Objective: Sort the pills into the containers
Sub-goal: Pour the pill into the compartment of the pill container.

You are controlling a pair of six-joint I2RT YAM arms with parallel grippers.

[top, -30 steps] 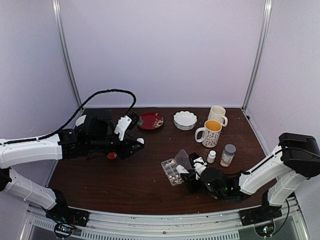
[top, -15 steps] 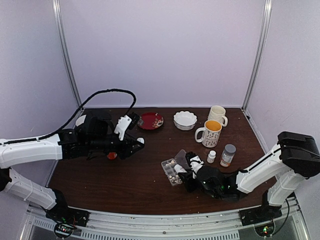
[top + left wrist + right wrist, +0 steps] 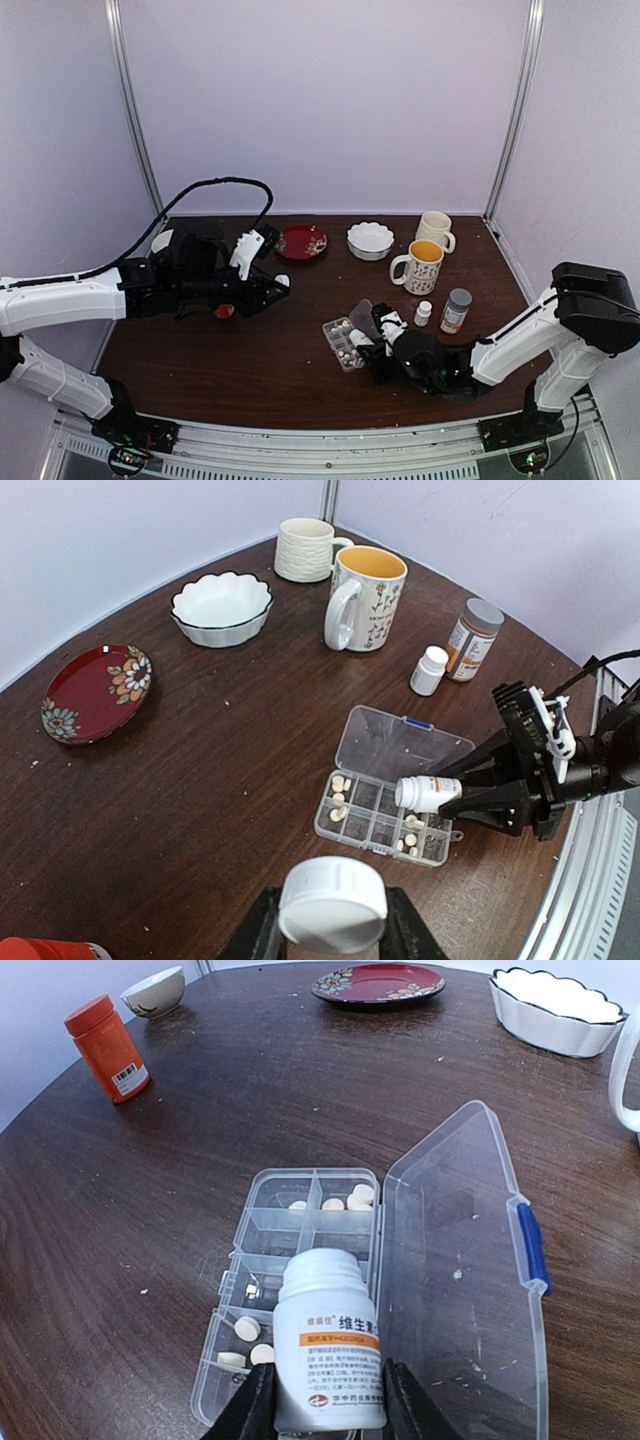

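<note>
The clear organizer box (image 3: 262, 1222) lies open, its lid (image 3: 460, 1290) folded flat to the right. Whitish pills (image 3: 345, 1200) lie in its far compartments and more pills (image 3: 247, 1328) in its near ones. My right gripper (image 3: 325, 1400) is shut on an uncapped white bottle (image 3: 328, 1350), held tipped with its mouth over the box's middle compartments. In the top view this gripper (image 3: 385, 345) is at the box (image 3: 341, 343). My left gripper (image 3: 332, 920) is shut on a white cap (image 3: 332, 902), held above the table left of the box (image 3: 375, 815).
An orange pill bottle (image 3: 107, 1048) stands far left of the box. A red plate (image 3: 301, 241), a white bowl (image 3: 370, 240) and two mugs (image 3: 418, 266) stand at the back. A small white bottle (image 3: 423, 313) and a grey-capped bottle (image 3: 456, 310) stand right of the box.
My right gripper has stayed in place with the white bottle, over the box. The left arm has not moved.
</note>
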